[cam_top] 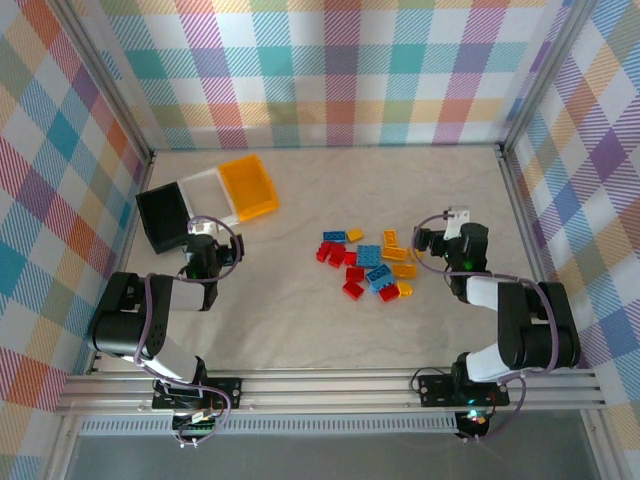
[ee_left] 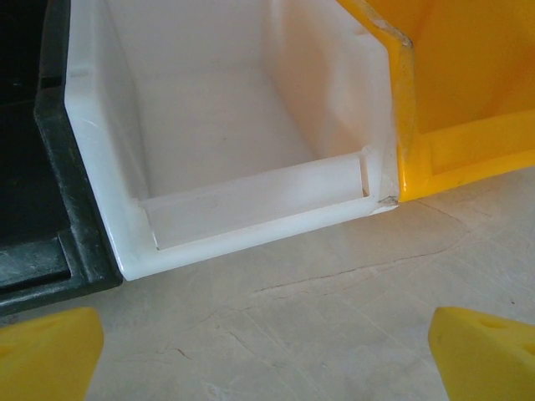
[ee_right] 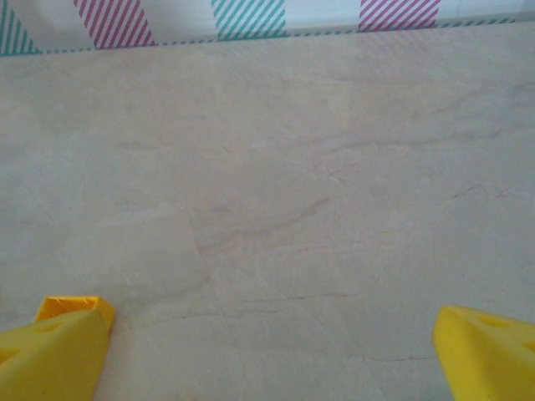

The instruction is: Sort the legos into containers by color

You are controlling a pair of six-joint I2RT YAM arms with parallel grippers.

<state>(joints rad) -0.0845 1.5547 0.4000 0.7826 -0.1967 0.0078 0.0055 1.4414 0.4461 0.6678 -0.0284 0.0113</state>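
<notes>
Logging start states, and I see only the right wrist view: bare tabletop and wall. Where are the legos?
Observer: The legos lie in one loose cluster near the middle of the table.
Operator: And the containers?
Observer: The black bin, white bin and yellow-orange bin stand side by side at the far left.
Operator: Left gripper?
Observer: The left gripper is open, facing the white bin's front, not touching it.

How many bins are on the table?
3, side by side at far left: the black bin, the white bin in the middle, the yellow bin rightmost.
</notes>
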